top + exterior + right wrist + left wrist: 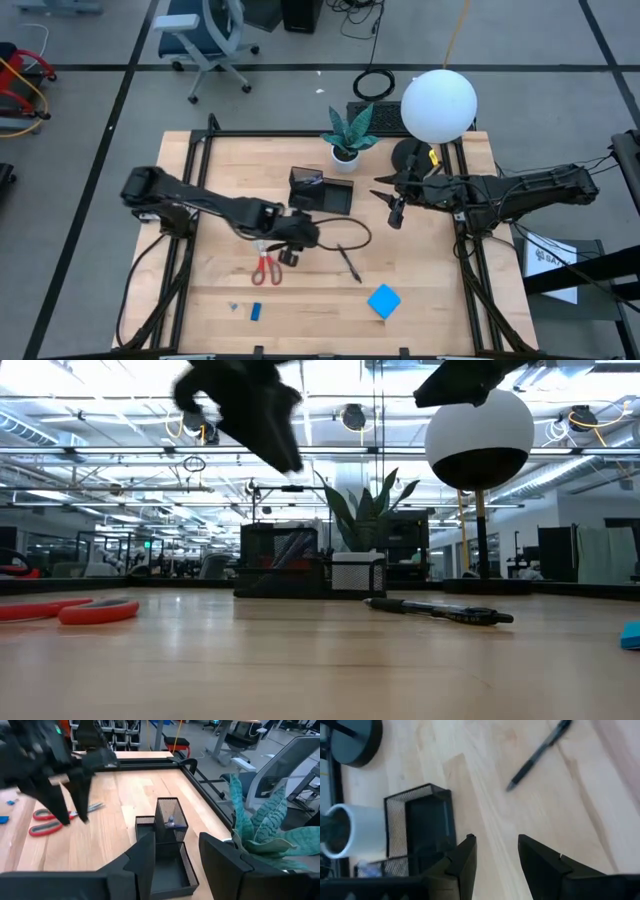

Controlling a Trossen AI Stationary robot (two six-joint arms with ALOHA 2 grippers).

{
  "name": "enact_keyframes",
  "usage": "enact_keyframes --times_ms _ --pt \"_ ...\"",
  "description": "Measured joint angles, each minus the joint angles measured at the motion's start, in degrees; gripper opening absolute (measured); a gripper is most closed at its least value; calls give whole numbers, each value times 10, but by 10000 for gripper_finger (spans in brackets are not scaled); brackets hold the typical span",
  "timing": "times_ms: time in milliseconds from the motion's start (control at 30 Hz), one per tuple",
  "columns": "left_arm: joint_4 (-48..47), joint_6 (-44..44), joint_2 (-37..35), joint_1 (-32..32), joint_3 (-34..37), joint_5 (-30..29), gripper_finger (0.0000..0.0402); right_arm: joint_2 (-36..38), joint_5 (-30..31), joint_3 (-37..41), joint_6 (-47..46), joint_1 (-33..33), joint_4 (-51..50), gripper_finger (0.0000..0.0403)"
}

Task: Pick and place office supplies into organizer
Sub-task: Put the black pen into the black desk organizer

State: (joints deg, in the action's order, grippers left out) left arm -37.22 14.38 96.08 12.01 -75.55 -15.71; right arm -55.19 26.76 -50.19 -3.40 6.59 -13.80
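Note:
My left gripper [296,238] hangs open above the table, over the blade end of the red-handled scissors [265,268], with nothing between its fingers [465,865]. The scissors lie flat on the wood. A black pen [350,262] lies to their right, also seen in the left wrist view [540,752]. A blue square pad [384,300] and a small blue piece [256,311] lie near the front edge. The black mesh organizer [320,190] stands at the middle back. My right gripper [397,210] waits open, raised to the organizer's right, empty [177,870].
A white plant pot [346,152] stands just behind the organizer. A white globe lamp [438,105] on a dark round base [355,740] stands at the back right. Bare wood lies between the scissors, the pen and the organizer.

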Motion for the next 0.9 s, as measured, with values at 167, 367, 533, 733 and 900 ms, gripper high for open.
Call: enact_keyframes --times_ms 167,367,533,733,900 --pt "14 -24 -87 20 64 -30 152 -1 0 0 0 0 3 144" --pt "91 -73 -199 18 148 -106 152 -1 -2 0 -36 0 48 144" --pt "134 -120 -269 7 189 -130 152 -6 -66 -1 -77 3 70 144" --pt "155 -150 -315 4 206 -130 152 -57 -139 -1 -163 19 73 144" --pt "162 -156 -325 5 211 -129 152 -117 -150 -7 -220 50 91 144"
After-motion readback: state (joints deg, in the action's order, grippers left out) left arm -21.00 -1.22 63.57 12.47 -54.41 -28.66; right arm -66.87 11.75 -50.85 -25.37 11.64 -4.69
